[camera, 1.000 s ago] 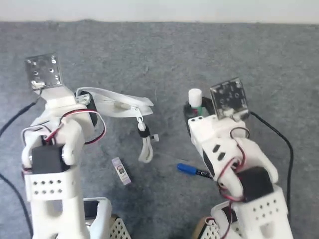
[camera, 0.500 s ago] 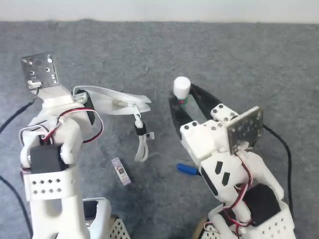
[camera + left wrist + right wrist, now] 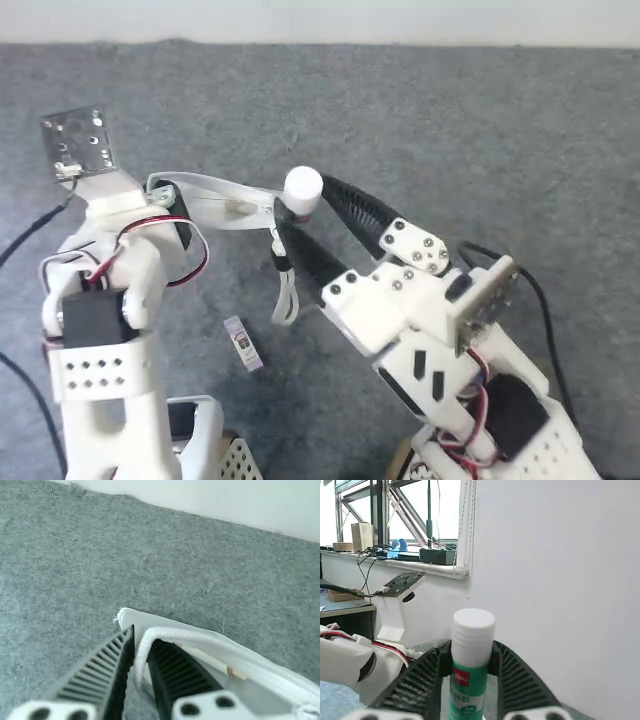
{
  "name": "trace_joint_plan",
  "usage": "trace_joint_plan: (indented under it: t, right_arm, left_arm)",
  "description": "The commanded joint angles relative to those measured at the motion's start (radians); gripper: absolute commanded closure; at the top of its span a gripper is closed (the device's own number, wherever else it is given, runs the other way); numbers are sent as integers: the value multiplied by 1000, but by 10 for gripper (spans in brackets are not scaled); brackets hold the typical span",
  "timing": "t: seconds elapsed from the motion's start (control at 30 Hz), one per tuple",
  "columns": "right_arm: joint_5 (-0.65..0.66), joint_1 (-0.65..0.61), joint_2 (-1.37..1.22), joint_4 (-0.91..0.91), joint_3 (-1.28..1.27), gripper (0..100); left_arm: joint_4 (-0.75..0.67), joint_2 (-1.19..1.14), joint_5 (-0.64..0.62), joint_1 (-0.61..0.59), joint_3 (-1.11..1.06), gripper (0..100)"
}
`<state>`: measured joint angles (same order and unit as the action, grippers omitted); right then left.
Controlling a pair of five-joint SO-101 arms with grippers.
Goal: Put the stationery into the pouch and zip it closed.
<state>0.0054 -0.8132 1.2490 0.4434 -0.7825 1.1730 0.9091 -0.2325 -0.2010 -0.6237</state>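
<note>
Glue stick (image 3: 471, 652), white cap, green body, clamped in right claw (image 3: 304, 201); left claw (image 3: 141, 639) grips white pouch (image 3: 215, 195).

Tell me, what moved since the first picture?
The right gripper, holding the glue stick, swung toward the left arm, up to the open end of the pouch. The left gripper stayed clamped on the pouch edge, and the small block did not move.

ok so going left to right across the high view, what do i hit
left arm → small block → glue stick → right arm. The pouch and its strap are left out, since they overlap the others sideways.
</note>
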Motion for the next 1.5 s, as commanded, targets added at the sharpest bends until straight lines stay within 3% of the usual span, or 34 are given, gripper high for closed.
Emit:
trace_joint_plan:
  t: [0.0,0.5,1.2,1.47]
  right_arm:
    - [-8,-12,-97,-93,61,992]
    - [-6,-5,-291,-475,-71,992]
    - [-8,-4,-676,-702,-80,992]
    - [-3,-8,-567,-826,-203,992]
  left_arm:
    - [-40,-5,-18,-8,5,991]
    - [-41,-5,-20,-8,8,990]
    - [-38,-5,-20,-8,8,990]
    - [-41,-5,-20,-8,7,990]
